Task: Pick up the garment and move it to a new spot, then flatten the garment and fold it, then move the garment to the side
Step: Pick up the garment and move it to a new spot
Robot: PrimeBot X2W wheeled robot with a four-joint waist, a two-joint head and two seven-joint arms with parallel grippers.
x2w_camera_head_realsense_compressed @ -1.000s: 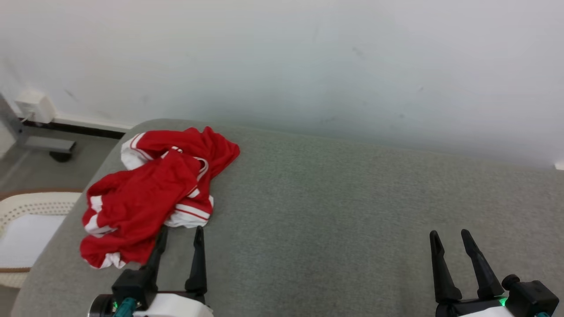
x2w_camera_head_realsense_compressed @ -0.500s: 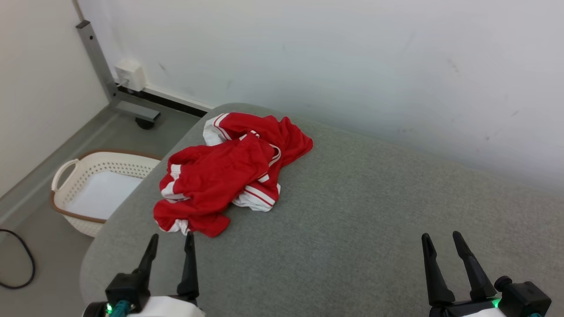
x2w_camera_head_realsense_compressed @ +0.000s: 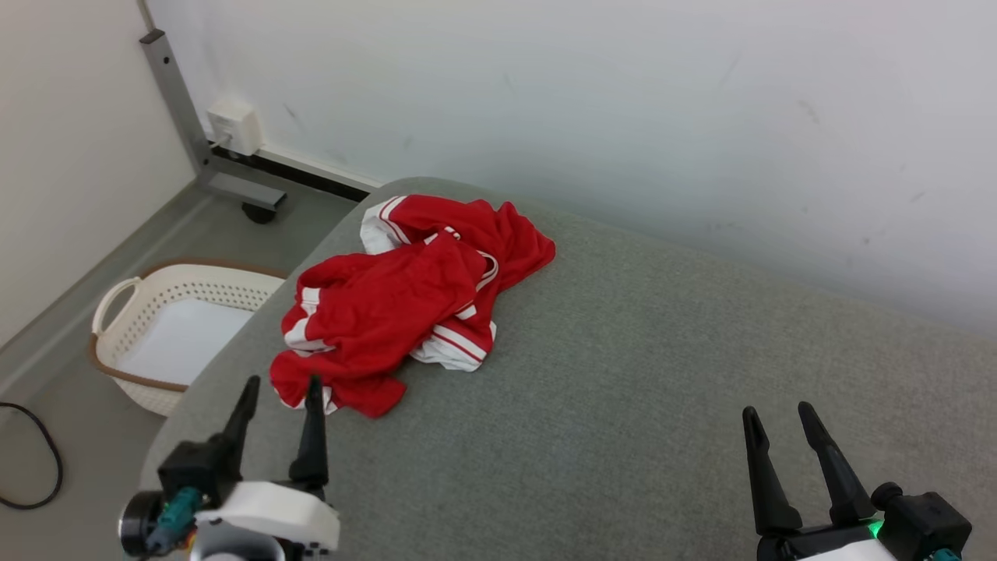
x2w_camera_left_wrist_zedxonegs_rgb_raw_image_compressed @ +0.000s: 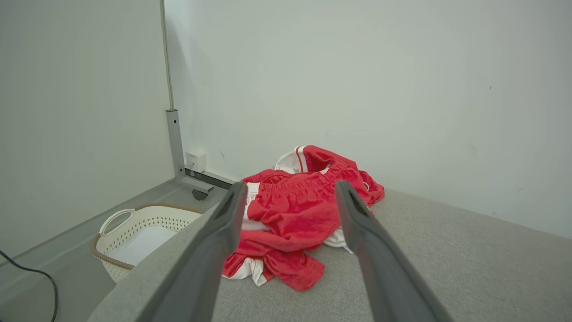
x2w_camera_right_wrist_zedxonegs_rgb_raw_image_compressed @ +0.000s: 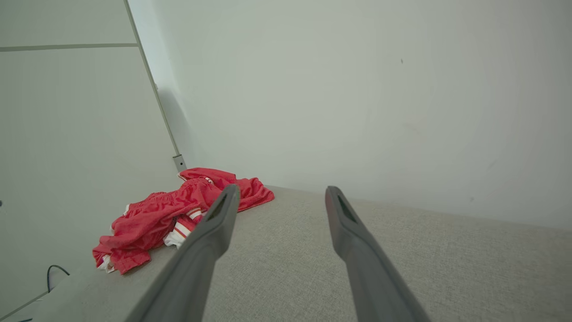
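Note:
The garment is a red piece with white trim, crumpled in a heap on the far left corner of the grey cloth-covered table. The left wrist view has the garment straight ahead between my fingers, and the right wrist view shows the garment off to the left. My left gripper hovers open just short of the heap's near edge, nothing between its fingers. At the lower right my right gripper is open and empty, far from the cloth.
A white laundry basket with a brown rim stands on the floor left of the table. A grey metal post on a wheeled foot and a wall socket box stand behind it. A black cable lies on the floor.
The head camera has swung left and pulled back, bringing the basket and floor into view. My left gripper now sits a little farther forward and left, just short of the garment. The garment lies as before.

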